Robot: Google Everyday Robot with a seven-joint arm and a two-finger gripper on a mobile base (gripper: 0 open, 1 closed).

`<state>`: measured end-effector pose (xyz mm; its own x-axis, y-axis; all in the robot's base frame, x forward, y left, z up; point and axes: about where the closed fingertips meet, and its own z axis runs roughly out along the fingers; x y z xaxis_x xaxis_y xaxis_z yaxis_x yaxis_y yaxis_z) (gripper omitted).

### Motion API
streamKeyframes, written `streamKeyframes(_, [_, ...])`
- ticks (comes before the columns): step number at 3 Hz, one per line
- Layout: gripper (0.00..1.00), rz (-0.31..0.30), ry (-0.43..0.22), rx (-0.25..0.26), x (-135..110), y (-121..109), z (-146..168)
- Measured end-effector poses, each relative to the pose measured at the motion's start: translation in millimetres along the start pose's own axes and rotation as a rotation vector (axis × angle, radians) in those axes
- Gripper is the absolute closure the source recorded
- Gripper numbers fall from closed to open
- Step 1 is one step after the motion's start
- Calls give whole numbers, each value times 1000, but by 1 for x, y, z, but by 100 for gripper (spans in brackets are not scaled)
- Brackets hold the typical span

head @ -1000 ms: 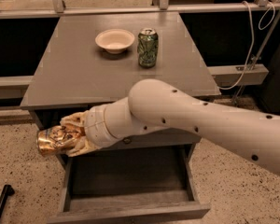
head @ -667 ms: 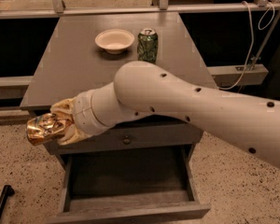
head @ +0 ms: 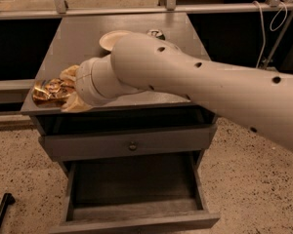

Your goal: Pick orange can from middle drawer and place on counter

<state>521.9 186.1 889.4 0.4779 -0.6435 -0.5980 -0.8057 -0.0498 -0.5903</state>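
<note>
My gripper [head: 60, 89] is shut on the orange can [head: 44, 89], a creased shiny orange-gold can. It holds the can on its side just over the front left corner of the counter [head: 78, 38]. I cannot tell whether the can touches the top. My thick white arm crosses the picture from the right and hides much of the counter's middle. The middle drawer [head: 69, 191] is pulled out below, and its dark floor shows nothing in it.
A white bowl [head: 111, 37] and the top of a green can [head: 155, 33] stand at the back of the counter, partly behind my arm. A shut drawer front with a knob [head: 132, 146] sits above the open drawer. A black bar [head: 0, 214] lies on the floor at the left.
My gripper has lifted the orange can from beside the cabinet's left front up to the counter's front left corner. The arm now covers more of the counter.
</note>
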Motion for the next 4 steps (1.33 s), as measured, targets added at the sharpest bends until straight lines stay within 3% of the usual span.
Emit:
streamKeyframes(1, [100,182,15,37,28,-30,-3])
streamKeyframes(2, [100,479,43,21,89,-43,4])
streamKeyframes(3, [100,611,62,8,117,-48,11])
streamKeyframes(4, [100,611,69,7,114,-54,7])
